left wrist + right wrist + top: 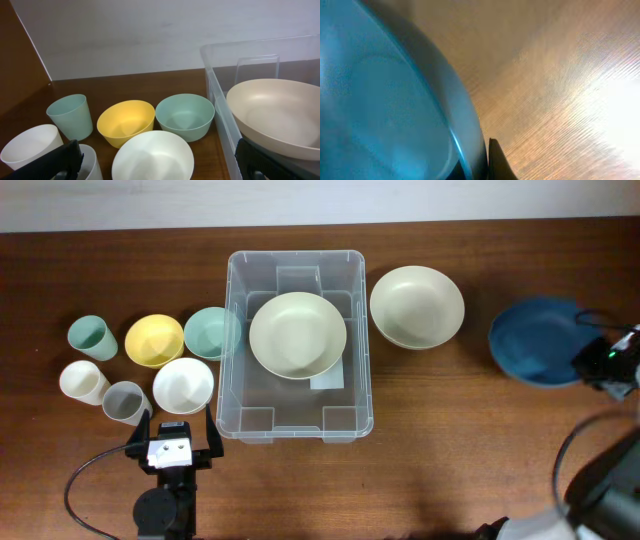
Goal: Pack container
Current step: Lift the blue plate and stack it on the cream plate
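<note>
Two cream bowls on view: inner cream bowl (297,334) lying inside the container (236,385), outer cream bowl (417,306) just beside its right wall on the desk (450,450). Container mid-desk, clear-walled, upright.

To its left, a cluster of six small pieces. Far row: green cup (92,337), yellow bowl (154,340), mint bowl (208,332), the last just beside the container's left wall. Near row: white cup (83,382), grey cup (125,402), white bowl (183,385).

Left hand (176,432) near the desk's front edge, close to the grey cup and white bowl, spread wide. Grips nothing.

Right hand (592,363) at the right rim of the blue dish (535,342), pinched narrow on that rim. In the right wrist view, one dark finger (497,165) against the rim's outer side. Blue dish well apart from the container, beyond the outer cream bowl.
</note>
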Available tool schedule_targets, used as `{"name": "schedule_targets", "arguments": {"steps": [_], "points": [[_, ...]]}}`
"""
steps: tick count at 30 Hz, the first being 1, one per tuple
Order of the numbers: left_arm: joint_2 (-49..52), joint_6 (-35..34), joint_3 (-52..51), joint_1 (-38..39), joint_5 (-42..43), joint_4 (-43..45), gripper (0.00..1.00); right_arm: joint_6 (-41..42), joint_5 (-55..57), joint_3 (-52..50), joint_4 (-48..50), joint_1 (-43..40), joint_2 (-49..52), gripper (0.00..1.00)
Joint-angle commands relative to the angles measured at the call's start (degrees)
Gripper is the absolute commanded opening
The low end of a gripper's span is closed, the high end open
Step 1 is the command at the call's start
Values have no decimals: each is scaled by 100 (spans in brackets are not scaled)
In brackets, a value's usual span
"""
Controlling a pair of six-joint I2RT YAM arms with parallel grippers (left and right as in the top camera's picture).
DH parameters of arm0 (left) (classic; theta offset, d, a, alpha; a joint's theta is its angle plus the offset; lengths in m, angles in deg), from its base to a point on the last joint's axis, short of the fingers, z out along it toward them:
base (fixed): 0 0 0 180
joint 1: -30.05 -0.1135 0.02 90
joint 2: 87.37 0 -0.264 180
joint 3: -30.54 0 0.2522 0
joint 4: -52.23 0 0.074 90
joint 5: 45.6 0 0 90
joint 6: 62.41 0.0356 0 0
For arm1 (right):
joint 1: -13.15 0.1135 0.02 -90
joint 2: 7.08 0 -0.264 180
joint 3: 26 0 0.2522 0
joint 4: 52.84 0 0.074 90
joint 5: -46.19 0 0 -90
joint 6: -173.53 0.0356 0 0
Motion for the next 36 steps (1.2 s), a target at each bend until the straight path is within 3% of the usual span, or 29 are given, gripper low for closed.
{"name": "schedule_targets", "arguments": {"steps": [1, 5, 7, 15, 20, 28, 29, 31, 33, 36], "points": [[-17, -74, -39, -37, -33, 7, 100, -61, -192, 280, 114, 721, -1504, 4], [-17, -72, -39, -37, -33, 7, 100, -79, -192, 280, 466, 1978, -2221, 4], [-17, -74, -39, -37, -33, 7, 100, -76, -101, 280, 839, 3067, -2343, 4], [-17, -74, -39, -37, -33, 7, 100, -76, 1322, 280, 2039, 5628, -1421, 4], [-17, -74, -39, -37, -33, 7, 100, -76, 1379, 280, 2870, 6297, -295, 4], [-17, -74, -39, -37, -33, 7, 100, -74, 1377, 280, 3517, 6476, 686, 4], [-17, -74, -39, -37, -33, 7, 100, -74, 1377, 280, 3517, 6476, 688, 8], [-17, -74, -39, -37, -33, 7, 100, -74, 1338, 280, 3541, 6478, 680, 33], [-17, -74, -39, -37, -33, 7, 100, -76, 1161, 280, 3567, 6476, 680, 49], [-17, -74, -39, -37, -33, 7, 100, -76, 855, 304, 3630, 6476, 658, 55]]}}
